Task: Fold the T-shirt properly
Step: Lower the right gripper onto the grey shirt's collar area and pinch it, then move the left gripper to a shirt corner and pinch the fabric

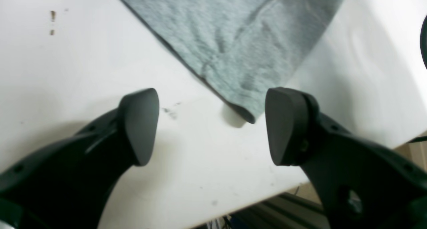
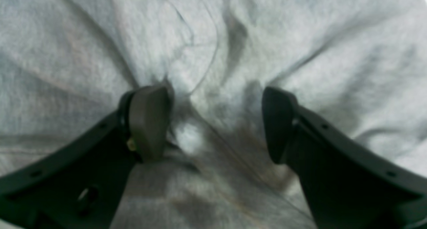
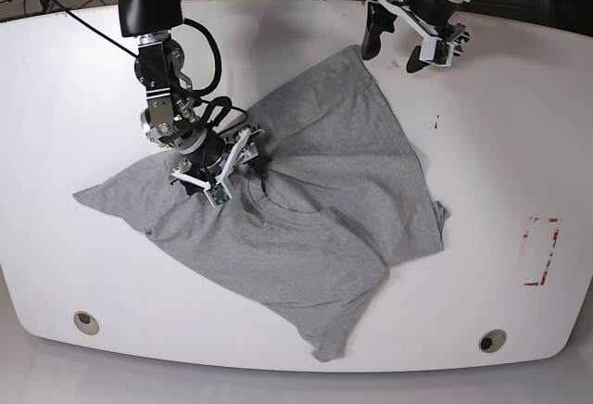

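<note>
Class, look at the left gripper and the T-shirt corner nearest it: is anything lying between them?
Nothing visible does. The open left gripper hangs over bare white table, with the T-shirt corner lying just ahead of its fingertips.

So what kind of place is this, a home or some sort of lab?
Most likely a robotics lab or test bench. A grey T-shirt lies crumpled on a bare white table with round holes and red tape marks, two robot arms work over it, and cables trail behind.

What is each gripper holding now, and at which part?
Nothing is held. The left gripper hangs open near a T-shirt corner; the right gripper presses open fingers into cloth near the collar.
</note>
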Robot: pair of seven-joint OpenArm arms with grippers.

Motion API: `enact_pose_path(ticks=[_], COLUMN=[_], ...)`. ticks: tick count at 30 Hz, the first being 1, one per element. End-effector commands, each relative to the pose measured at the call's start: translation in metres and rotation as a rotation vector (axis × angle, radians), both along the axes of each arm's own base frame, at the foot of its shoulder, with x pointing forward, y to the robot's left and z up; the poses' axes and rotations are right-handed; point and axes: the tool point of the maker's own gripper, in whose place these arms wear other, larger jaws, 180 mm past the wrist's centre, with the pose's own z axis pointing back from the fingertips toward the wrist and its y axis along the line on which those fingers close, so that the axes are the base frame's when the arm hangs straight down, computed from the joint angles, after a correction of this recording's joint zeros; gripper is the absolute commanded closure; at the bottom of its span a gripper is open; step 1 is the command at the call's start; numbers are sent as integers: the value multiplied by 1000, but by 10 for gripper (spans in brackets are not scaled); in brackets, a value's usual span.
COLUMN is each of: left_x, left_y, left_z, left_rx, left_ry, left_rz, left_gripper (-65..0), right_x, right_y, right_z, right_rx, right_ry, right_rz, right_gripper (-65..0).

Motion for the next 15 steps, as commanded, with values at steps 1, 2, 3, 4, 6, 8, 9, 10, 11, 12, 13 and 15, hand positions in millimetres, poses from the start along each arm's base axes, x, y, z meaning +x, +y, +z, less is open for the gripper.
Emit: enact_pose_path(ticks=[1,2,3,4,6,8,9,10,11,12,13,15], left_x=[4,4,4,4,4,4,4,4,4,4,4,4], left_y=[-1,-1,-2,-2,-2,-3,-3,-4,-4,-4,-4,-5], left_z=[10,10,10,10,10,10,10,10,10,10,10,10], left_rx=[-17,-17,-18,-18,-19,-20,-20,-21,-22,-23,-26,-28], left_ry=[-38,-38,-38,-38,-38,-37,-37,-37,-37,-37,-37,-37], left_rz=[2,2,1,1,0,-1,-1,-2,-4,-2,-1,-1], left_gripper=[-453,-453,-453,-453,-453,-454,-454,-456,-456,-456,-457,-458], right_x=[13,13,13,13,13,13,13,13,15,15,16,16], right_y=[4,6,8,10,11,11,11,11,10,10,10,9], right_z=[14,14,15,15,16,17,17,18,19,19,19,20], right_rx=[25,28,32,34,35,34,34,34,33,32,32,30], right_ry=[-55,-59,-65,-68,-74,-76,-78,-79,-82,-82,-84,-84], right_rz=[8,12,18,23,28,31,31,31,31,30,28,28], right_gripper=[-414,-412,-403,-388,-336,-254,-228,-163,-113,-78,-33,0])
